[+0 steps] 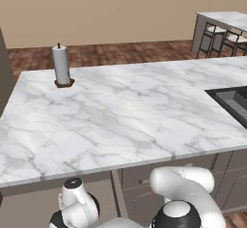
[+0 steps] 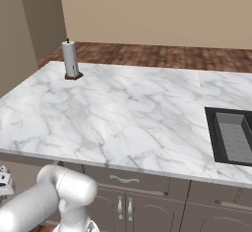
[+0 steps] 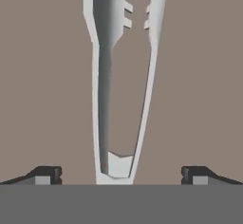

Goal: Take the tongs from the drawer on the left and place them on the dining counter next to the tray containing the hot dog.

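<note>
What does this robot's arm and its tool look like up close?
The arm is made of smooth, rounded, glossy white shells, thick like bent tubes, with dark black rings and caps at the joints. No loose cables or printed markings can be made out. The tool ends in two small, blocky dark fingertips with pale grey faces.

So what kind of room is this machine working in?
A kitchen, most likely: a long marble counter with a dark sink set into it, cabinet doors and a drawer underneath, and a paper towel roll standing on top.
</note>
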